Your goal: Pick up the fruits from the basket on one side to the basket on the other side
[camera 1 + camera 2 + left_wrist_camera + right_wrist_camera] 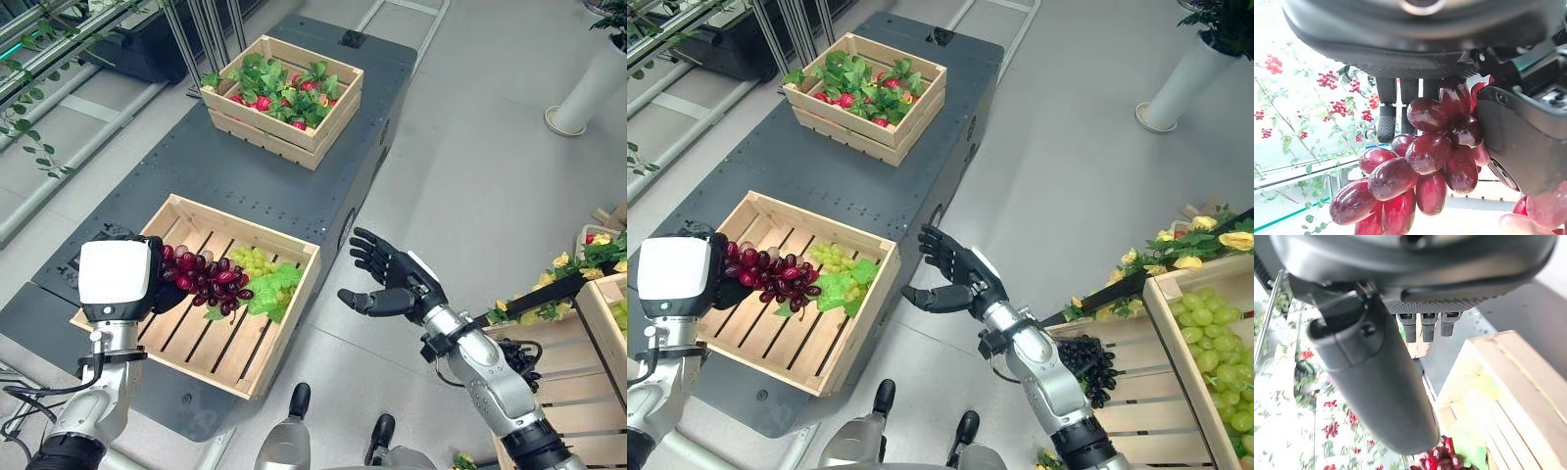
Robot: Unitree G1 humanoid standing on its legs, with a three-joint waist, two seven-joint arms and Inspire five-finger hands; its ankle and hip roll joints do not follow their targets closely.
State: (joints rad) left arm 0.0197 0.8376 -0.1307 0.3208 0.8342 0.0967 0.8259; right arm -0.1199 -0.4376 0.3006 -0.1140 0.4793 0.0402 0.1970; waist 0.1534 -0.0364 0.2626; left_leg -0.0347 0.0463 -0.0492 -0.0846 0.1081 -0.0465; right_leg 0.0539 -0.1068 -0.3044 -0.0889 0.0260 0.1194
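A: Your left hand [132, 279] sits over the near wooden crate [277, 333], fingers and thumb curled round a bunch of red grapes [208, 278]. In the left wrist view the grapes [1420, 161] hang between thumb and fingers, gripped at the top.

B: And where is the bunch relative to the crate?

A: Over its inside, at the left half. The lowest berries hang clear of the slats. Green grapes with a leaf [263, 279] lie in the same crate just beside the red bunch.

B: Right hand?

A: Your right hand [392, 279] hangs off the platform's edge, over the floor, fingers spread wide, holding nothing. It is well apart from the crate.

B: Anything else?

A: A far crate of leaves and red fruit [284, 93] on the same dark platform [147, 176]. Another crate with green grapes [1215, 362] at your right, dark grapes [1087, 362] beside it.
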